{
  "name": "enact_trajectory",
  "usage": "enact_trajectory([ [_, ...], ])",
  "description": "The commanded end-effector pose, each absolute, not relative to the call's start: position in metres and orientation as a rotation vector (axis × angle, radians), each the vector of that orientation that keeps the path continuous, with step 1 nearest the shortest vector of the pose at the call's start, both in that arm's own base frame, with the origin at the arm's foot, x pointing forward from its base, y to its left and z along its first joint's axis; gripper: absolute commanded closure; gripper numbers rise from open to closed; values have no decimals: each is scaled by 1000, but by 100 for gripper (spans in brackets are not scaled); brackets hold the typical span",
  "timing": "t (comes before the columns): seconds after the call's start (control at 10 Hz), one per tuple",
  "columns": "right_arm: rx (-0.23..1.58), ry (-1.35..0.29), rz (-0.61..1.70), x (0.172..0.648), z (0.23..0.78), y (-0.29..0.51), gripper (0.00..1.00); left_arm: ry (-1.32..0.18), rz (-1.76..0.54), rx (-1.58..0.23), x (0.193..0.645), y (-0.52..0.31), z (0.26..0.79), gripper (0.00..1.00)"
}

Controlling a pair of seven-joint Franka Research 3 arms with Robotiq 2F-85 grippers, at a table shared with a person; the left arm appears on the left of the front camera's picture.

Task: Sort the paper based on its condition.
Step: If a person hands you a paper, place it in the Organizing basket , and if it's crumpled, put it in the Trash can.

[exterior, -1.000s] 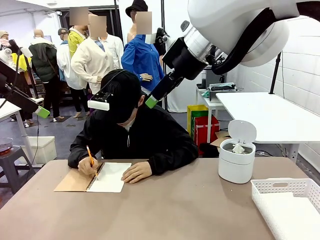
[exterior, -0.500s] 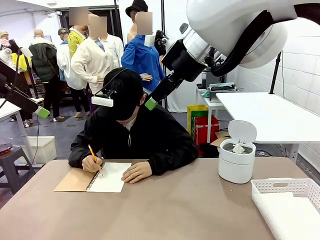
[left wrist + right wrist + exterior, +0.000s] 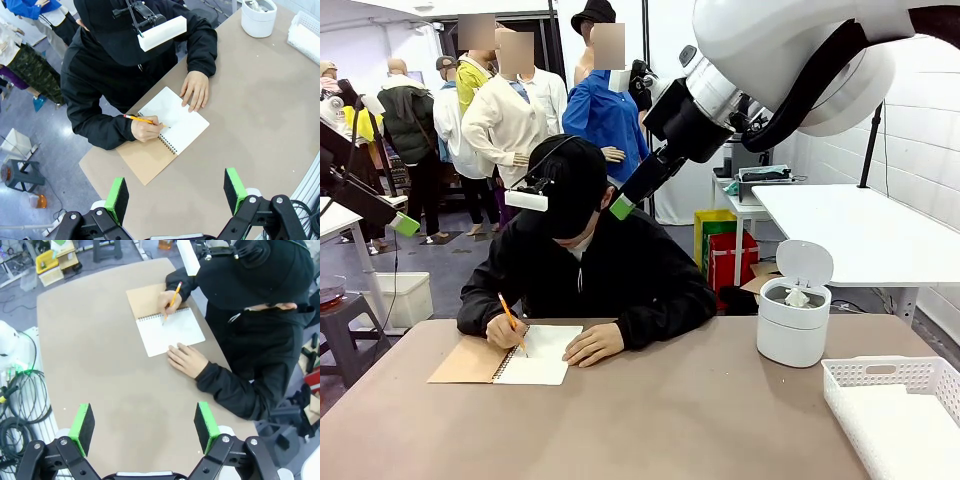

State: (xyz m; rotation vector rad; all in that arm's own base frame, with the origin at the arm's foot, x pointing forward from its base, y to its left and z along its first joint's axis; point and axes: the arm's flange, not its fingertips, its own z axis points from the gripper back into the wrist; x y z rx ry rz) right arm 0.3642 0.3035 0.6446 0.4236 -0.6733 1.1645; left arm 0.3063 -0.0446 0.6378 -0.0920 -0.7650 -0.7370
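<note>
Right gripper (image 3: 142,429) hangs high over the table (image 3: 100,365), jaws spread wide, nothing between the green pads (image 3: 82,429). Ahead of its fingertips, well apart, an open spiral notebook (image 3: 162,322) lies flat with the brown cover folded out to the far side; its top white page, the paper (image 3: 172,332), faces up. A person in a black jacket (image 3: 250,365) leans over it: one hand (image 3: 167,301) holds an orange pencil (image 3: 173,295) tip-down on the page, the other hand (image 3: 186,360) lies flat at the page's near edge, between the gripper and the paper. In the front view the right gripper (image 3: 572,203) sits up at the level of the person's head, one green-tipped finger (image 3: 621,207) pointing down-left. Left gripper (image 3: 177,192) also high above the table, jaws fully apart and empty, green pads (image 3: 118,197) wide. Beyond its fingertips, well apart, is the same notebook (image 3: 167,135), paper (image 3: 177,120) up, pencil hand (image 3: 146,129) on it. Far off to that gripper's upper right stand a white lidded bin (image 3: 258,16) and a white lattice basket (image 3: 305,35). In the front view the bin (image 3: 793,318), lid raised, holds something crumpled and white; basket (image 3: 895,410) sits at the table's right corner.
</note>
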Motion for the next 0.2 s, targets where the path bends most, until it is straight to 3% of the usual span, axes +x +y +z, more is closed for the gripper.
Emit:
enact_trajectory([
  [0.0,423,-674,1166,364,645,303,0,-764,-735,-93,306,-44,638,0],
  [0.1,423,-674,1166,364,645,303,0,-764,-735,-93,306,-44,638,0],
])
